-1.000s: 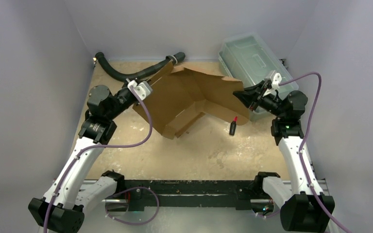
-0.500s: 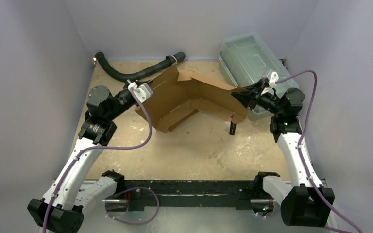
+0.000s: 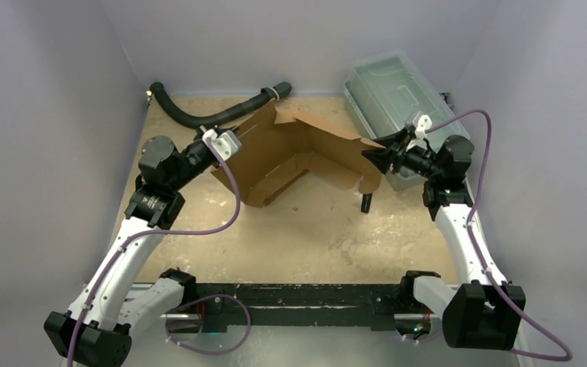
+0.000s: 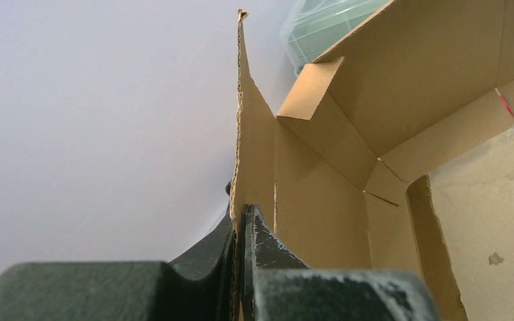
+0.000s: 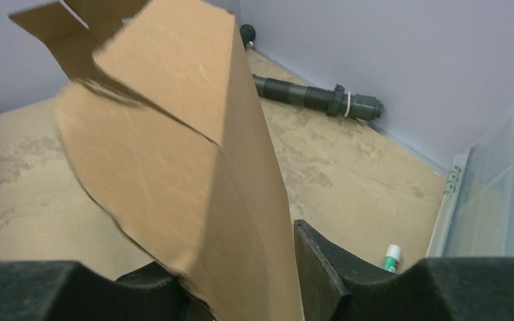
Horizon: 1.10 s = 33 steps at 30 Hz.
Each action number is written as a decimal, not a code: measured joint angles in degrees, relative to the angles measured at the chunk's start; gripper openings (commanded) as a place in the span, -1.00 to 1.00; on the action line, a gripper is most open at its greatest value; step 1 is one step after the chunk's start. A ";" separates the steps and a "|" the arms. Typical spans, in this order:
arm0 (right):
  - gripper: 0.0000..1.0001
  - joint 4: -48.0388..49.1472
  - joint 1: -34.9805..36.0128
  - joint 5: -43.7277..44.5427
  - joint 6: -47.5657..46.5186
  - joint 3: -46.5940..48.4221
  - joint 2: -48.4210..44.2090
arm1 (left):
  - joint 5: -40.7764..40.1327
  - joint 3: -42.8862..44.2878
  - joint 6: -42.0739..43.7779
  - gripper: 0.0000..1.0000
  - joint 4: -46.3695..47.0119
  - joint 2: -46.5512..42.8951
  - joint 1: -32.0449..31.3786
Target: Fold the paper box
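Since a second ago the box's [image 3: 290, 153] right panel has swung in and the right jaws have widened. It is held at the far middle of the tabletop [image 3: 313, 237], its left wall pinched tight in the left jaws and its right panel between the half-parted right jaws. With that side loose, the panel may spring back open, and the box could twist on one pinch or sag onto the pen [image 3: 366, 202] just beneath

Soft, even light from above, fairly bright. Faint shadow beneath paper box [image 3: 298, 157]. Wrist views: nearest foreground dark and out of focus; box's upper edge smeared in right wrist view.
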 measured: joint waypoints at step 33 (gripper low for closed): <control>-1.00 -1.57 2.43 -9.35 -5.90 -0.68 -4.81 | -2.01 -3.91 -3.67 -1.00 2.40 -6.62 0.00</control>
